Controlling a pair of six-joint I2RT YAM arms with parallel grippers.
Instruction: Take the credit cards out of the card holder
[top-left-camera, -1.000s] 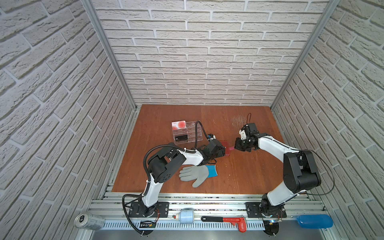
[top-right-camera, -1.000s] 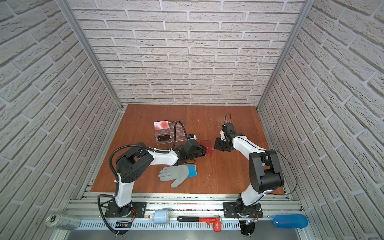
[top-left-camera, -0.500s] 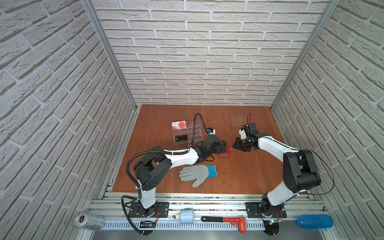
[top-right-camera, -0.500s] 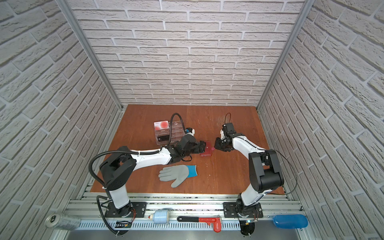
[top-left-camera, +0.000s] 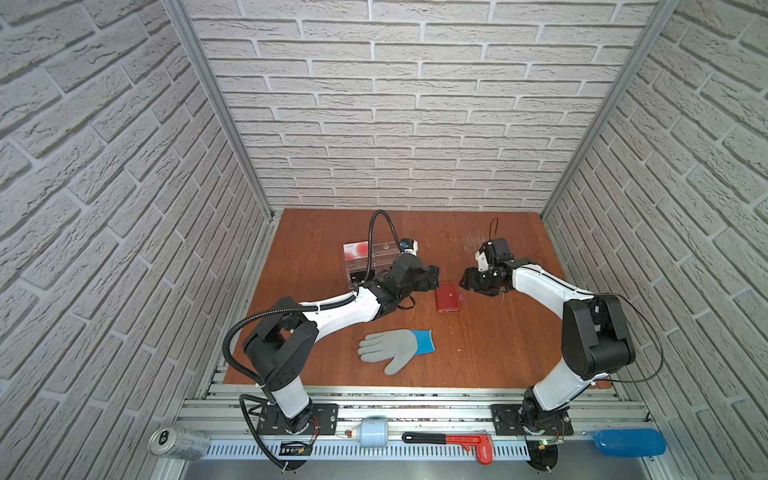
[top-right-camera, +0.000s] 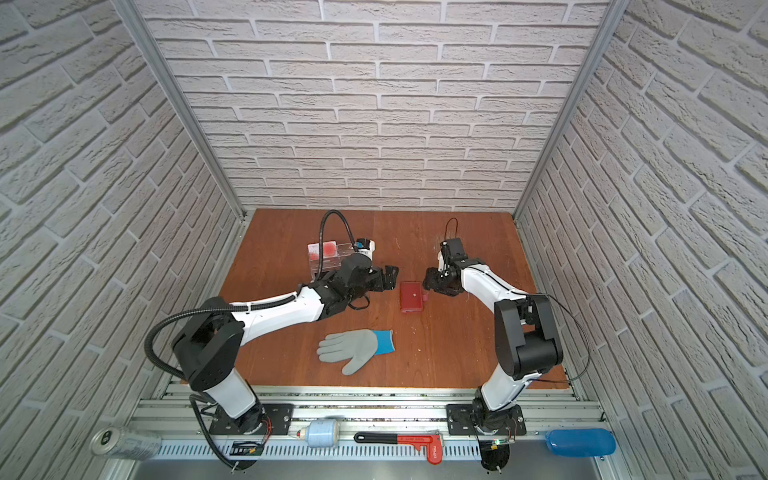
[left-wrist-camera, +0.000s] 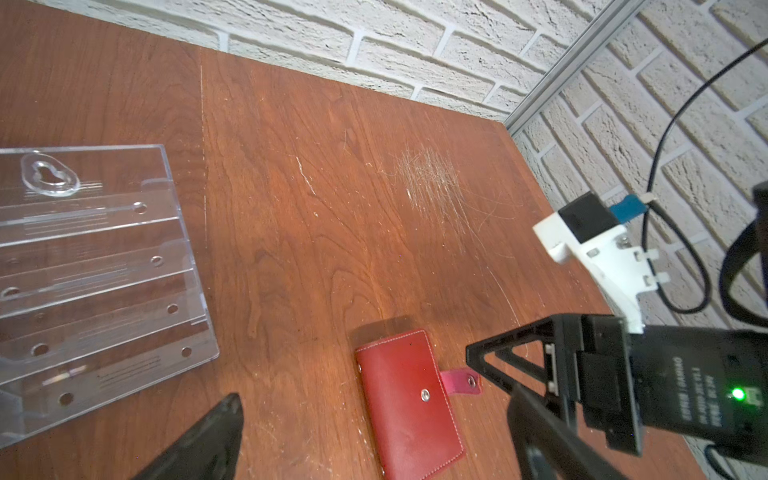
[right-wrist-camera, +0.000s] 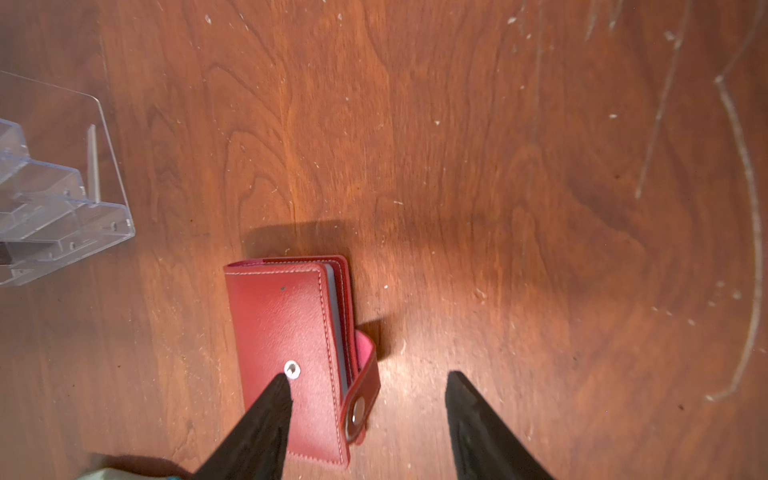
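**Loose holder, nothing pinning it**

Nearest me, at 7 o'clock from the holder (top-left-camera: 448, 297), lies a grey glove (top-left-camera: 395, 347). It is well clear and matters only if the holder skids that way.

The holder rests flat on the table (top-left-camera: 478, 340), mid-board, with its covers together. Its strap (right-wrist-camera: 361, 399) is unsnapped and sticks out at 3 o'clock. The cards (right-wrist-camera: 337, 324) show only as thin edges between the covers, so I judge none is out yet.

My right pincer (right-wrist-camera: 370, 376) stands at 2 o'clock of the holder, jaws part open and gripping nothing. One finger sits by the cover's snap stud (right-wrist-camera: 291, 369), though I cannot tell whether it touches. The other is over bare wood past the strap. If I close here I may catch only the strap. The whole booklet would then lift and dangle with the cards inside. If I press the cover, the light holder may slide rather than open.

My left pincer (top-left-camera: 432, 278) waits at 10 o'clock, jaws wide and empty, near the holder but apart from it. With nothing pinning the holder, a tug on a card could drag everything along. The two pincers face each other across it, so reaching in together risks a knock.

Farther out at 10 o'clock is the clear stand (top-left-camera: 357, 259), close by my left wrist. A careless swing could shove it.
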